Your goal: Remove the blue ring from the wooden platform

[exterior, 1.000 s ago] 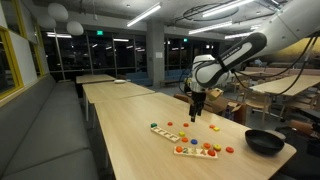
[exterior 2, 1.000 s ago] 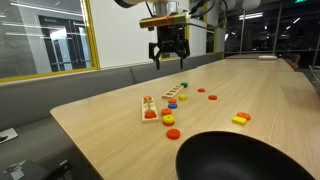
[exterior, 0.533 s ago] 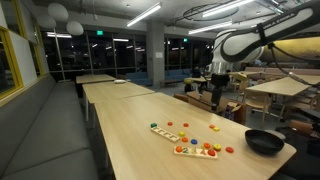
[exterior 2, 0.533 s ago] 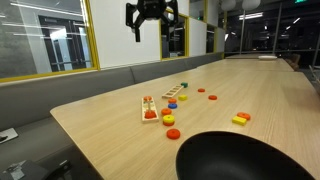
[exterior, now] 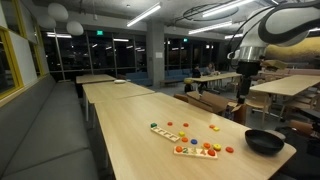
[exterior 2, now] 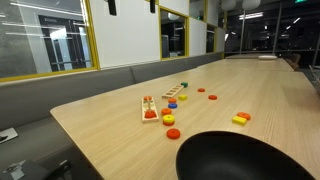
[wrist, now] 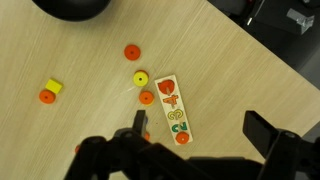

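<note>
This looks like an office common room: a long pale wooden tabletop with more tables behind, a grey padded bench along the wall, yellow-framed glass partitions, and ceiling strip lights.

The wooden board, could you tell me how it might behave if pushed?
The wooden board lies flat on the table, so it would probably slide, not tip. It looks thin, so likely light and stiff. Its small pieces may shift.

Light-brown wooden platform, lying flat
</note>
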Controlling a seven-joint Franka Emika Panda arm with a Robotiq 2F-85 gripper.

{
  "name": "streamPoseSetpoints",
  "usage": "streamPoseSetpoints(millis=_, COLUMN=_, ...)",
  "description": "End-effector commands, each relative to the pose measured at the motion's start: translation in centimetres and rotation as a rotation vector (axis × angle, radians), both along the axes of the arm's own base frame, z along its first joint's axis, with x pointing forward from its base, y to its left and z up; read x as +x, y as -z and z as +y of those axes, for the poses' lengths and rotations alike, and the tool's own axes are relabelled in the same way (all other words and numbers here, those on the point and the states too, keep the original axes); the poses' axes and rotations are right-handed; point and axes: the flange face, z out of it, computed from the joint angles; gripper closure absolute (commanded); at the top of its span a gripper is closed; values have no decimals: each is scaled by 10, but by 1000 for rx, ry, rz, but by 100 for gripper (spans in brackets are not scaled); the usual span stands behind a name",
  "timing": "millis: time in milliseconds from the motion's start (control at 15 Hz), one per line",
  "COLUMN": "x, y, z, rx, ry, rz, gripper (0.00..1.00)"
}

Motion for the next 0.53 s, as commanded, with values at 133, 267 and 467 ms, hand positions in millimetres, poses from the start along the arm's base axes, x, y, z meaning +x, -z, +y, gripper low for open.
streamPoseSetpoints(millis=133, x=-28, y=-5, z=17, rx=-87, ry=14, rz=-67, gripper=0)
streamPoseSetpoints(millis=267, x=-22, y=-2, z=13, rx=-65, ry=4, rz=-31, gripper=0)
streamPoseSetpoints(millis=467, x=-25, y=-1, z=14, rx=-73, ry=6, rz=-35, gripper=0)
